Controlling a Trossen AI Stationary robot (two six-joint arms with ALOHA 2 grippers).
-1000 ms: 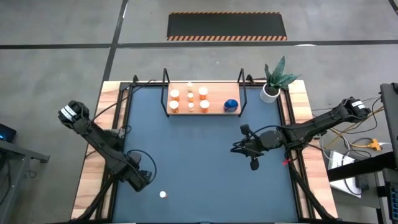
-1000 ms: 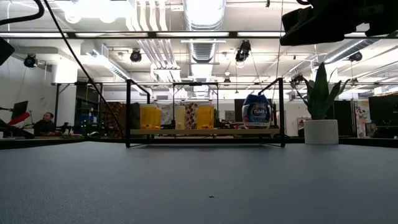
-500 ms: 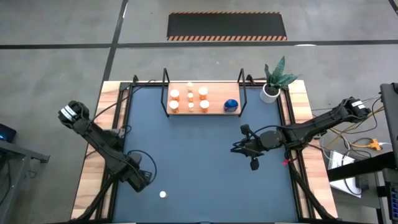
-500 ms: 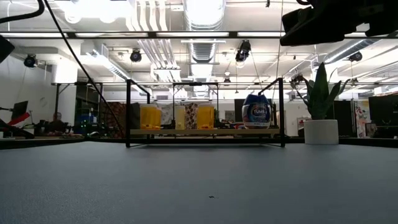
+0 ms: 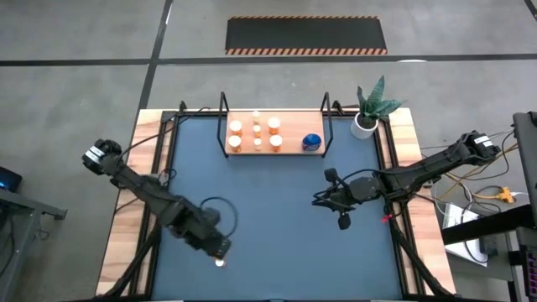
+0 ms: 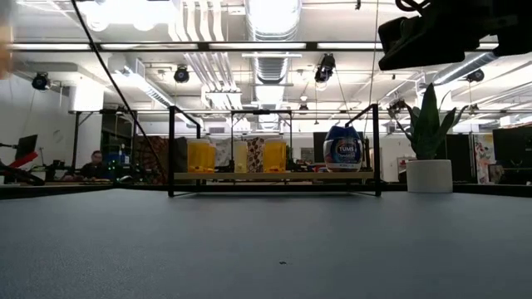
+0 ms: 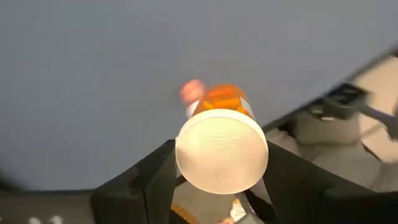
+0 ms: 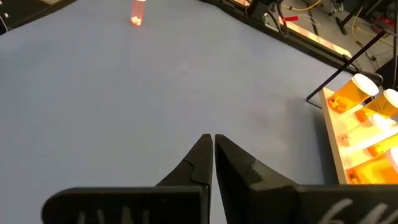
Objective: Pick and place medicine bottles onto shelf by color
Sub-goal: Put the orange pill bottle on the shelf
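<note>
A lone orange bottle with a white cap [image 5: 220, 262] stands upright on its base on the dark-blue mat, near the mat's front edge. My left gripper [image 5: 216, 247] is over it, closed on another orange bottle. In the left wrist view its two fingers [image 7: 155, 177] grip this second bottle [image 7: 222, 151]. The shelf [image 5: 275, 148] at the far edge holds several orange bottles [image 5: 255, 134] and one blue bottle [image 5: 312, 142]; the low view shows the shelf [image 6: 274, 176] too. My right gripper [image 5: 318, 200] is shut and empty above the mat's right half. My left gripper holds the second bottle from above, one finger on each side of its body below the white cap [image 7: 222, 151]. The cap hides the finger pads. The lone bottle stands upright on the mat.
A white plant pot [image 5: 363, 124] stands at the far right corner beside the shelf's black wire frame [image 5: 327, 126]. The mat [image 5: 277, 218] lies bare between the shelf and the lone bottle. People sit in the room beyond the table [image 6: 96, 162].
My left gripper has gone toward the table's right edge and a little nearer the front edge, from beside the lone bottle to right over it. The bottle has stayed where it was. My right arm has kept still.
</note>
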